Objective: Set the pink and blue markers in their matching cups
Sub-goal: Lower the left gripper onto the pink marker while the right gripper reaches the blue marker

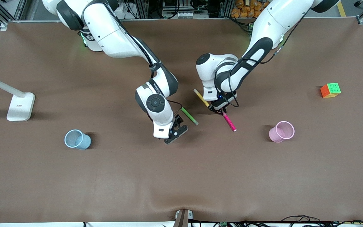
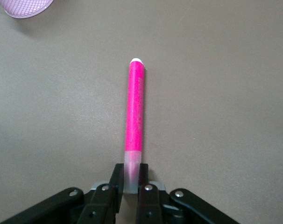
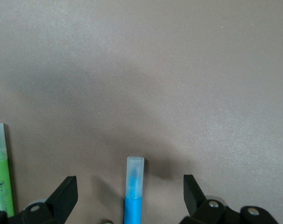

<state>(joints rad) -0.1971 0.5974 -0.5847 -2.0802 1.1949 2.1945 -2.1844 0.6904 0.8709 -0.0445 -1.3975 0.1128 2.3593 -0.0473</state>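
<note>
Two claws: left claw (image 2: 130,179) clamped on pink marker (image 2: 135,112), right claw (image 3: 130,196) wide astride blue marker (image 3: 133,196).

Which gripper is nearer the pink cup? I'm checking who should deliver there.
Left. The left gripper, shut on the pink marker, sits beside the pink cup, toward the table's middle. The right gripper, open over the blue marker, is farther off.

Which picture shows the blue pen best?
The right wrist view: the blue pen lies between the right gripper's open fingers, beside a green pen. The front view hides it under the right arm. The left wrist view shows none of it.
</note>
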